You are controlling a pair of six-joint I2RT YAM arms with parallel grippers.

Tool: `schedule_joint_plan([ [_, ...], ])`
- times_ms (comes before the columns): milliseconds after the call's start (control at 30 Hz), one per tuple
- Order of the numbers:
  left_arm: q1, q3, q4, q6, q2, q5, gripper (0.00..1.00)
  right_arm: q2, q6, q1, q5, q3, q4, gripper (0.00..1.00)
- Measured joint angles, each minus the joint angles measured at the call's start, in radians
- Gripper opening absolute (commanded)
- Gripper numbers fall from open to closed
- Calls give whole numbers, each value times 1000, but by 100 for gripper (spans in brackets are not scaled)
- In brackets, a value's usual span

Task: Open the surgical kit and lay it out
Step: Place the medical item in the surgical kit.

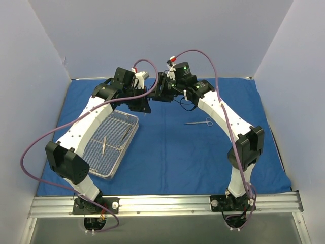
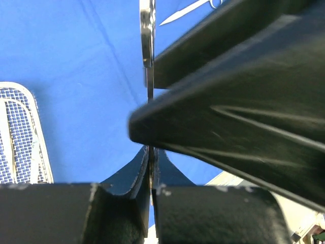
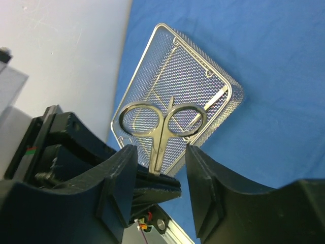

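The royal-blue cloth (image 1: 172, 152) lies spread flat on the table. The silver wire-mesh tray (image 1: 109, 145) sits on its left part and holds thin steel instruments (image 1: 104, 145). My left gripper (image 1: 142, 104) is shut on a pair of steel scissors (image 3: 161, 127), held by the blades above the cloth with the ring handles free. In the left wrist view the gripper (image 2: 151, 152) pinches the scissors (image 2: 148, 51), seen edge-on. My right gripper (image 3: 158, 152) is open, one finger on each side of the scissors' shank, not touching it. It meets the left gripper in the top view (image 1: 155, 94).
Another pair of scissors (image 1: 199, 122) lies on the cloth right of centre and also shows in the left wrist view (image 2: 188, 7). The tray shows behind the held scissors in the right wrist view (image 3: 193, 76). Grey walls enclose the table on three sides.
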Motion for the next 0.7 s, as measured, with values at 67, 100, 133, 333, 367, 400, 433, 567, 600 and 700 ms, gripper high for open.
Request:
schedule_joint_plan([
  [67,-1,0,0,0,0,6,2,7,0,0,-2,0,1,23],
  [100,-2,0,0,0,0,9,2,11,4,0,-3,0,1,15],
  [133,-2,0,0,0,0,11,2,16,14,0,-10,0,7,0],
  [333,-2,4,-2,13,4,0,94,24,81,-2,-4,7,3,0],
  [367,-2,6,-3,3,4,-9,94,24,102,-5,14,7,-14,0],
  [400,-2,6,-6,6,3,-28,94,24,127,-11,43,7,-37,0],
  [433,1,6,-9,10,2,-45,94,24,157,-20,71,6,-63,0],
  [567,17,7,-40,19,-7,-155,94,-27,339,-124,156,-163,-103,0],
  [600,23,7,-49,21,-11,-193,94,-52,388,-159,181,-235,-110,0],
  [700,39,5,-76,23,-26,-306,94,-99,514,-260,259,-406,-174,0],
])
